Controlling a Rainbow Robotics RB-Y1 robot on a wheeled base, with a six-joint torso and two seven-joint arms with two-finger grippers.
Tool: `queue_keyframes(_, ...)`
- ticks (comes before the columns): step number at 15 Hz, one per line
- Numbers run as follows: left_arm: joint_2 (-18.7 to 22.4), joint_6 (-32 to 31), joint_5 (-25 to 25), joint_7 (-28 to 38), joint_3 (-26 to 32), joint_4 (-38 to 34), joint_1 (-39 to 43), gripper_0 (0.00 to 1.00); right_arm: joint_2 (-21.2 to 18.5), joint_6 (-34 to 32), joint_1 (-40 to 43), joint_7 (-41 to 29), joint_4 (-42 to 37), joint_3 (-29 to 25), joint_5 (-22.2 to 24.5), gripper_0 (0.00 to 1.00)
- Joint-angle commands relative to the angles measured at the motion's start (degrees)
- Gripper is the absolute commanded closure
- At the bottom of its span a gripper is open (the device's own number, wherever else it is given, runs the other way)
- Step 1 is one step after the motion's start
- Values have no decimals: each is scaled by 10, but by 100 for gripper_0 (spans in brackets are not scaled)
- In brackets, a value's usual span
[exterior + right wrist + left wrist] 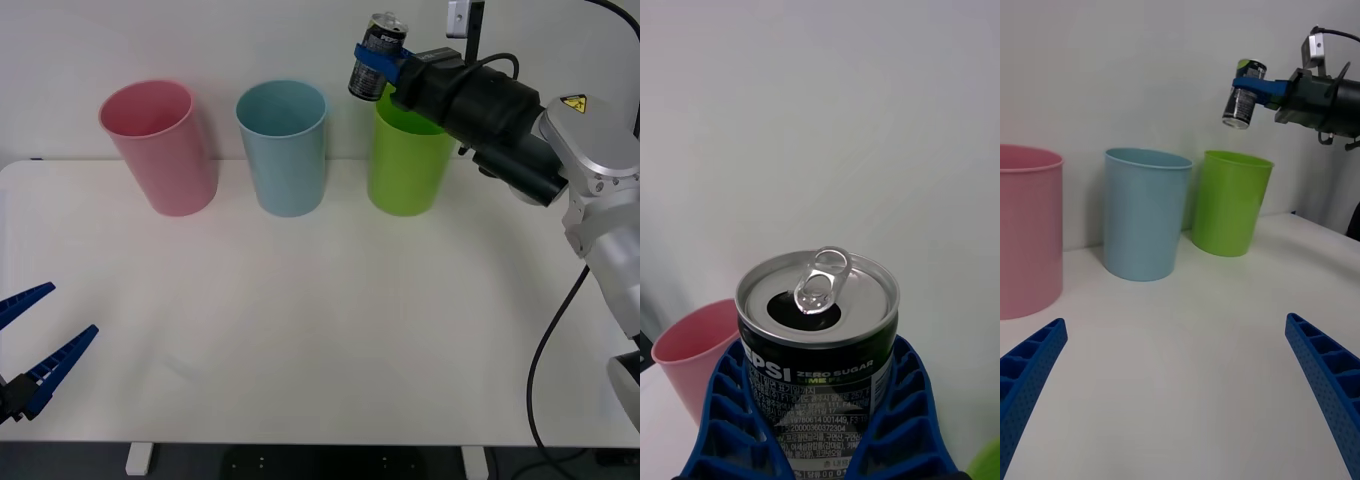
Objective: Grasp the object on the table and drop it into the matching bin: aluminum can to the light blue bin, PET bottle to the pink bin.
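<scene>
The aluminum can (383,40) is dark-sided with a shiny silver top and pull tab (820,279). It hangs in the air with my right gripper (372,58) shut on its body, blue fingers (726,420) on both sides. In the front view it sits above the left rim of the lime green bin (408,160), to the right of the light blue bin (283,150). The pink bin (160,150) stands farthest left. My left gripper (70,310) is open and well above the table (320,330) at its front left.
The three bins stand in a row along the table's back edge, against a white wall. The right arm (500,105) reaches in from the right, above the green bin. In the left wrist view the can (1241,105) hangs above the green bin (1227,202).
</scene>
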Motion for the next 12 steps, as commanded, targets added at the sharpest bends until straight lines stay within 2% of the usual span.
queue_keyframes(1,0,0,0,0,0,0,0,0,17,-11,-22,-1,26,-1,3,100)
queue_keyframes(7,0,0,0,0,0,0,0,0,65,-18,-100,2,136,0,17,100)
queue_keyframes(12,0,0,0,0,0,0,0,0,102,15,-154,12,216,0,20,100)
